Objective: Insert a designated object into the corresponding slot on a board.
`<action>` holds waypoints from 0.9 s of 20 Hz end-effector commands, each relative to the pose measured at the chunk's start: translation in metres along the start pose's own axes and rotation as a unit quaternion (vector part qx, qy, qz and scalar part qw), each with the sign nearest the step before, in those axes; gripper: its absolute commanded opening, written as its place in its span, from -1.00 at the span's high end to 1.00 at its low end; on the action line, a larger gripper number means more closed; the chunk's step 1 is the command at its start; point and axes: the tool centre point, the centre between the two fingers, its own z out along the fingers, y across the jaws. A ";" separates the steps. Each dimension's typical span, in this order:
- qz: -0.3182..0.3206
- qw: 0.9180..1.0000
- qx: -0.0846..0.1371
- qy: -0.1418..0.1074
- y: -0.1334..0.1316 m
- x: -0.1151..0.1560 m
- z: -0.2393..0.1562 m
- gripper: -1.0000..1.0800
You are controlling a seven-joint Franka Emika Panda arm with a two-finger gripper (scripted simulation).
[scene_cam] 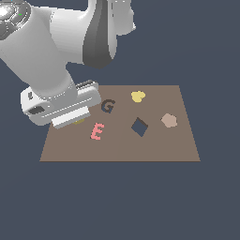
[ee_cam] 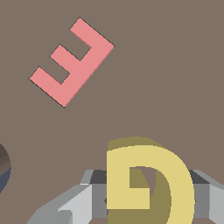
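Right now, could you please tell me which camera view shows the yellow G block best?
The wrist view shows the yellow G block best: it is large and close, between the grey fingers, with its letter shape plain. In the exterior view only a yellow sliver peeks out beneath the arm's hand, so its shape cannot be told.

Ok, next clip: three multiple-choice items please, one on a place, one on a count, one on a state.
1. Where is the G slot on the board?
A. Between the gripper and the heart
B. Right of the diamond recess
C. At the near edge, below the E

2. How many loose pieces lie on the board away from the gripper?
A. One
B. Three
C. Five

3. What state is the yellow G in?
A. Seated in its slot
B. Between the gripper's fingers
C. Lying beside the pentagon

Key: 1 A, in the exterior view it sits between the gripper and the heart. 2 B, heart, E and pentagon. 3 B, the wrist view shows fingers flanking it.
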 end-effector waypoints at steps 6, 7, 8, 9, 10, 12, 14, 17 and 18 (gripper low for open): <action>0.126 0.992 0.000 0.000 -0.036 -0.012 -0.002 1.00; 0.144 0.990 0.000 0.000 -0.041 -0.013 -0.003 1.00; 0.161 0.987 0.000 0.000 -0.046 -0.014 -0.003 1.00; 0.179 0.984 0.000 0.000 -0.052 -0.014 -0.003 1.00; 0.196 0.981 0.000 0.000 -0.057 -0.015 -0.004 1.00; 0.227 0.974 0.000 0.000 -0.067 -0.015 -0.004 1.00; 0.255 0.967 0.000 0.000 -0.075 -0.014 -0.005 1.00; 0.292 0.956 0.000 0.000 -0.087 -0.012 -0.005 1.00; 0.303 0.953 0.000 0.000 -0.091 -0.012 -0.006 1.00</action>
